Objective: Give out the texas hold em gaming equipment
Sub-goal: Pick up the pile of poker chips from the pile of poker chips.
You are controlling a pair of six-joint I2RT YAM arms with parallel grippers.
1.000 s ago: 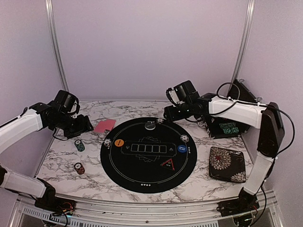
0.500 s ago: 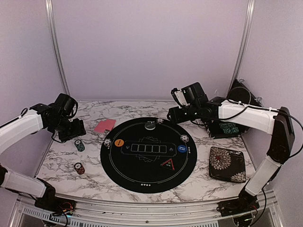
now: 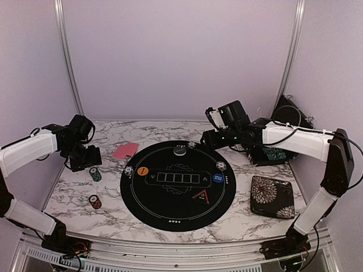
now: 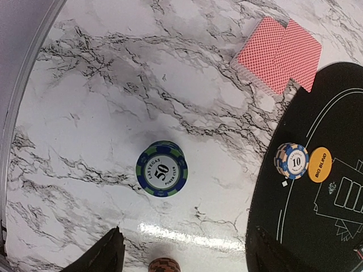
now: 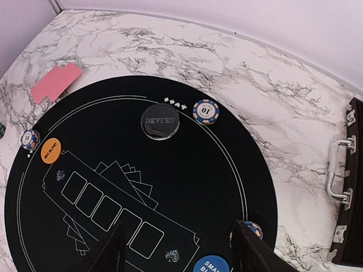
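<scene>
Left gripper (image 4: 187,241) wide, empty, near green chip stack (image 4: 161,168); right gripper (image 5: 179,229) apparently likewise, over mat (image 5: 108,122).

Marble bench (image 3: 74,190): round black mat (image 3: 178,198) below right pincer (image 5: 178,249), floral case (image 3: 272,196) well apart from it. Green chip stack (image 4: 161,168) just ahead of left pincer (image 4: 187,260), pink cards (image 4: 279,54) farther ahead, orange stack (image 3: 95,201) near.

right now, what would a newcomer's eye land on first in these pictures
The big round black mat with white lines fills the middle of the marble table, with an orange button and a blue button on it. Just off its far left edge lie pink-red-backed cards, and a floral-patterned case sits to its right.
</scene>
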